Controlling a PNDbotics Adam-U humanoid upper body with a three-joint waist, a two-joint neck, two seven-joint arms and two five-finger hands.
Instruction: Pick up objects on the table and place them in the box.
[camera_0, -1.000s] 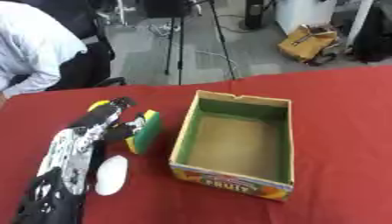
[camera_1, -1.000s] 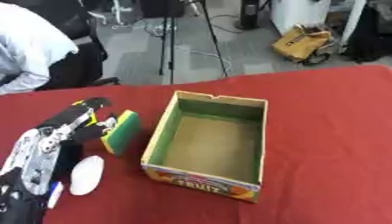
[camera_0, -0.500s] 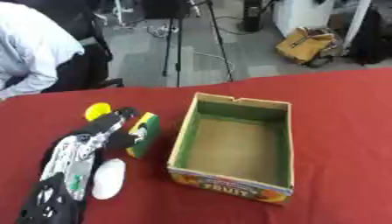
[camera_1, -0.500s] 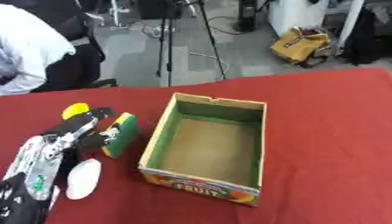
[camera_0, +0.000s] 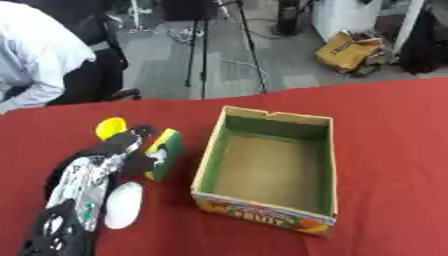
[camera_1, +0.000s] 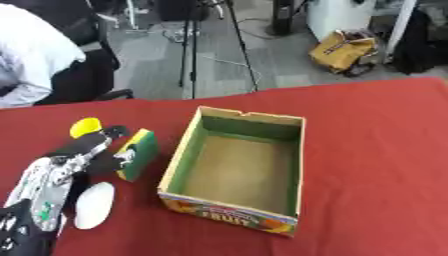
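Left hand (camera_0: 131, 155), reaching in from the lower left corner, has its fingers stretched out, one tip against the sponge (camera_0: 164, 154), a green and yellow block that stands on its edge on the red table (camera_0: 385, 150), tilted a little toward the box. Nearest of all, just beside the forearm, lies a white oval thing (camera_0: 122, 205), flat on the cloth and not touched. Compared with a second ago the hand has closed in on the sponge: then the fingers lay over both the sponge and the yellow ball, and now the ball (camera_0: 110, 127) shows clear of the fingertips, just beyond them, while the thumb side presses the sponge's near face. The whole view has hardly shifted, so the head has barely moved; the things themselves seem to lie where they did. I judge this to be the grasp step, with the lift not yet begun, since the sponge still rests on the table. Right of the sponge, near but apart from it, stands the box (camera_0: 322, 165), open-topped, green inside, with nothing visible in it, so the task is at its start. Farther back the table ends and a floor with a tripod begins. No right hand shows in either view.
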